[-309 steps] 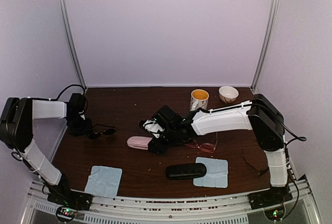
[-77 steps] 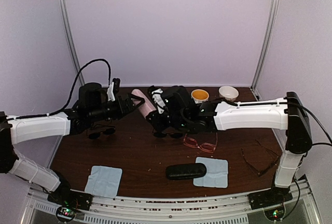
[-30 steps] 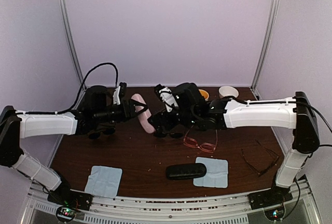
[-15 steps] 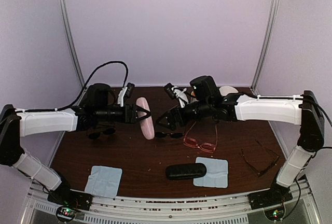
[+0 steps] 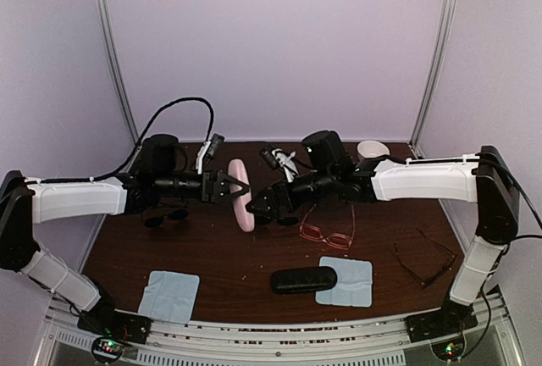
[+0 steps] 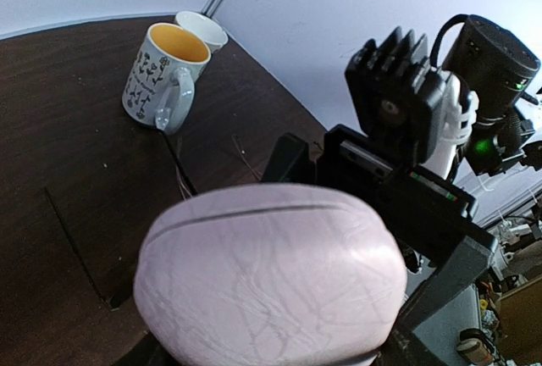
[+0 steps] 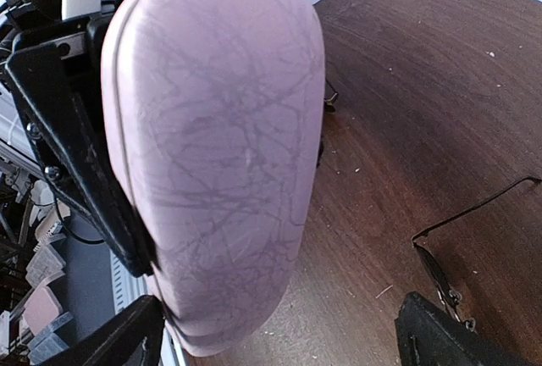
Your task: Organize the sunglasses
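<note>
up over the middle of the surface, the left hand is clamped on a pink case and holds it in the air, standing almost on its end. the right hand is just beside the case with its two fingers spread wide, and it grips nothing. none of the sunglasses are in a hand. they lie down on the surface: a black pair with dark lenses by the left arm, a pink-red pair near the right arm, and a thin black pair well apart, close to the right edge. a black case and two blue cloths lie near the front. i think the sunglasses are very light and easy to bend. the thin black pair looks the weakest, like wire, so a hard squeeze could twist it. the lenses look smooth and could slip or get scratched, so it is better not to pinch them. the best spot is likely the little bar over the nose, or the front rim, with a soft grip. the side arms may swing when lifted. the pink case looks hard, round and smooth, so it may slide in a loose grip.
</note>
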Robot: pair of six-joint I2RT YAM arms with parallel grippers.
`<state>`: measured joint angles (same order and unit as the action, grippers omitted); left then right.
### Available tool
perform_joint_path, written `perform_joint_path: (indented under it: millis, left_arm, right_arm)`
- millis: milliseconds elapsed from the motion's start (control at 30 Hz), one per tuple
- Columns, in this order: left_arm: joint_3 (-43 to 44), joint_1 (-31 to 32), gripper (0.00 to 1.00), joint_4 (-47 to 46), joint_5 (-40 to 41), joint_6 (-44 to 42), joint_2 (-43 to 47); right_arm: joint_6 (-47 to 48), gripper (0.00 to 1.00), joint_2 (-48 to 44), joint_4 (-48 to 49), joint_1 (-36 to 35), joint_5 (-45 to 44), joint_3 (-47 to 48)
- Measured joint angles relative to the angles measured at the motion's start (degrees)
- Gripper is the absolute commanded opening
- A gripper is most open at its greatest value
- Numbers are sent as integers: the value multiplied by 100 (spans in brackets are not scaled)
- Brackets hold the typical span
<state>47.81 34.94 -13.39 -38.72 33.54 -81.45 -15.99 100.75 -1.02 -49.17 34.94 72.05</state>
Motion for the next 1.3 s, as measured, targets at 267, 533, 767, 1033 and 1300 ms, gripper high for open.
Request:
perform_joint_path:
  millis: [267,533,767,1033,1300]
  left_arm:
    - [-35,-35,0,-299,-269,155,2]
    - [-101,-94,0,-457,-334,323,0]
    - [-101,-133,0,-481,-354,387,-22]
    - [-101,-162,0,-616,-356,452,-66]
    - [-101,-164,0,-688,-374,535,-79]
  right_arm:
    - [9,96,85,35,0,186,155]
    - [9,95,195,42,2,173,280]
    - [-35,95,234,37,11,133,313]
    - [-37,95,256,33,44,101,352]
    - [-79,95,256,61,79,149,350]
